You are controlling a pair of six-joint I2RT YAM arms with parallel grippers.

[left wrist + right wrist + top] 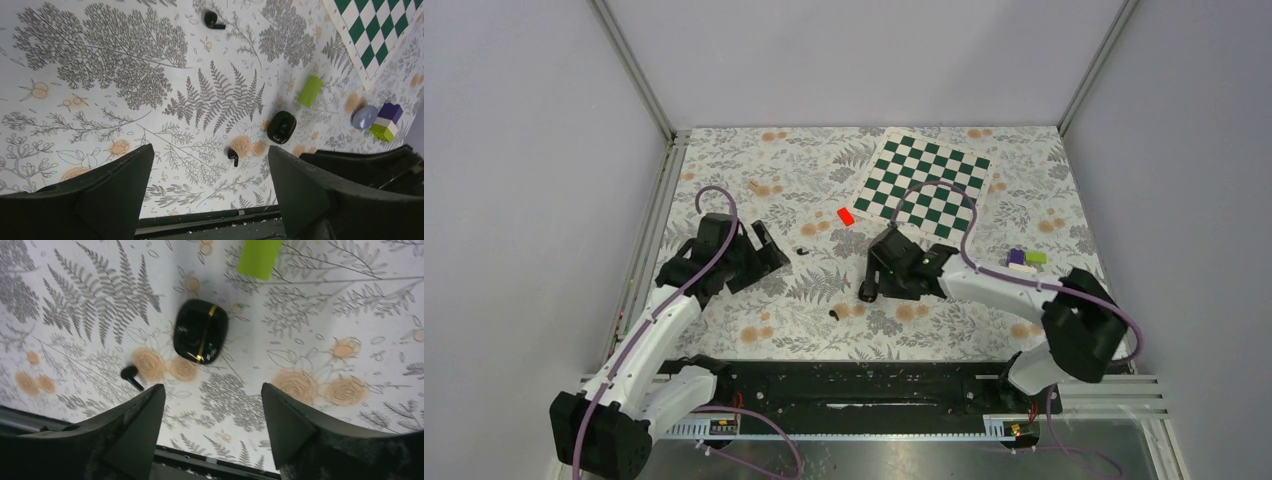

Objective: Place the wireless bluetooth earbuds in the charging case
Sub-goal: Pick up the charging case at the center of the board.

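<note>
While both pairs of jaws stand spread and empty, the charging case [200, 331] lies on the mat, seemingly closed.
The right gripper [212, 432] hovers just above the case, and the left gripper [210, 200] is well to its left. The near earbud [131, 376] lies close beside the case, the far earbud [214, 20] farther off to its left. I judge this the approach, with nothing inserted yet; the next move calls for steadying and opening the case. A fern-and-blossom printed mat [754, 330] covers the table, a chessboard [924, 180] lies beyond the case, and pale grey walls stand around.
</note>
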